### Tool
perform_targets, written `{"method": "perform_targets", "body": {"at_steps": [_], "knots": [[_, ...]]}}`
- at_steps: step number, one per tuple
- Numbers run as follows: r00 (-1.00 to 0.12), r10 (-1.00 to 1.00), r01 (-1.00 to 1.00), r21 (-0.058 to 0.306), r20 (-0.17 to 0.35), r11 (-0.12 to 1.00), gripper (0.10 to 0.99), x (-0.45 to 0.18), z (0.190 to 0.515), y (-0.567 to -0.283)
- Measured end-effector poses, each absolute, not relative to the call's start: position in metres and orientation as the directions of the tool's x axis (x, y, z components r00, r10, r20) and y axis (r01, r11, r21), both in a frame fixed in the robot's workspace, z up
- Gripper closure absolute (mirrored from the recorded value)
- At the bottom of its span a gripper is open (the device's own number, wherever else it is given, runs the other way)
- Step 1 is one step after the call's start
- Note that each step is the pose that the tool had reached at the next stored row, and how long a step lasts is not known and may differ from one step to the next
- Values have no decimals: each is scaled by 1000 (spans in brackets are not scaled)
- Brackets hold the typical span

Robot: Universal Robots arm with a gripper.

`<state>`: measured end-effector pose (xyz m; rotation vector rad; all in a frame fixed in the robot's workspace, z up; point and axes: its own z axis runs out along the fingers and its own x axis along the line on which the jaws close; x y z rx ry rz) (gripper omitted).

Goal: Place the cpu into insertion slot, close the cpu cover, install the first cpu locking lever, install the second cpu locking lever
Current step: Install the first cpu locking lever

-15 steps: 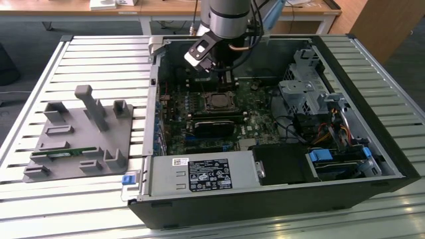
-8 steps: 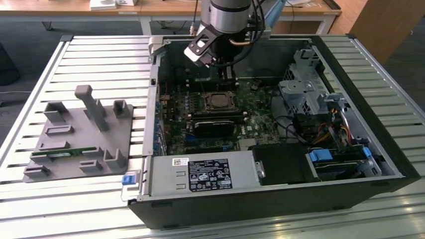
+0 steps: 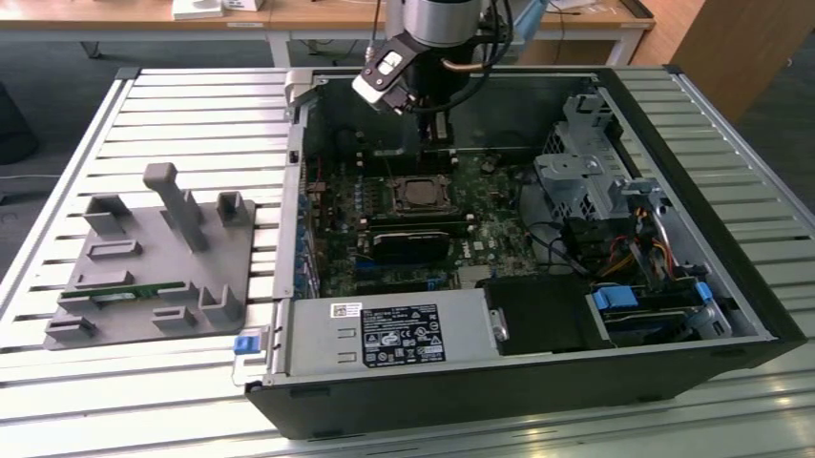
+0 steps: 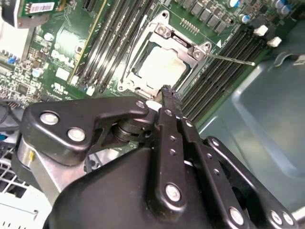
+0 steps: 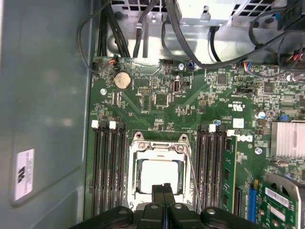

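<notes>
An open case [image 3: 510, 396] is laid on a slatted metal surface [image 3: 191, 105]. A grey fixture [image 3: 153, 267] is set beside it, toward the exterior view's left. Behind the surface, wooden desks [image 3: 319, 14] are seen on a dark floor [image 3: 52, 57].

Inside the case, a green board [image 5: 157, 102] is mounted. The insertion slot [image 3: 418, 194] is found near its middle, flanked by long black memory slots [image 5: 107, 171]. The cpu [image 5: 160, 175] is seated in the insertion slot, its pale metal top shown in both wrist views. The cover [image 5: 133, 176] is laid flat around it, and the cpu is framed by its cut-out. A thin lever [image 4: 233, 59] is seen jutting from one corner of the insertion slot over the memory slots.

The end effector [image 5: 163, 187] is held just above the edge of the insertion slot. Its fingers [image 4: 167, 98] are pressed together, and nothing is gripped between them.

A large black label [image 3: 388, 334] with dense print and marks is fixed to the silver box at the front of the case. A white sticker [image 5: 24, 174] is stuck to the case wall. A barcode label [image 5: 279, 196] is carried on a green card. White lettering is printed across the board.
</notes>
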<state>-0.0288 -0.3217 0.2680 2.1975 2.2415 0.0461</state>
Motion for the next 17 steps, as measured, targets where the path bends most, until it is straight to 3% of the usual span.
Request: {"method": "perform_targets", "body": {"at_steps": [6, 17], "knots": [[-28, 999, 999, 23, 19, 27, 980, -29, 275, -322], [-207, 978, 978, 23, 19, 206, 980, -29, 275, -322]]}}
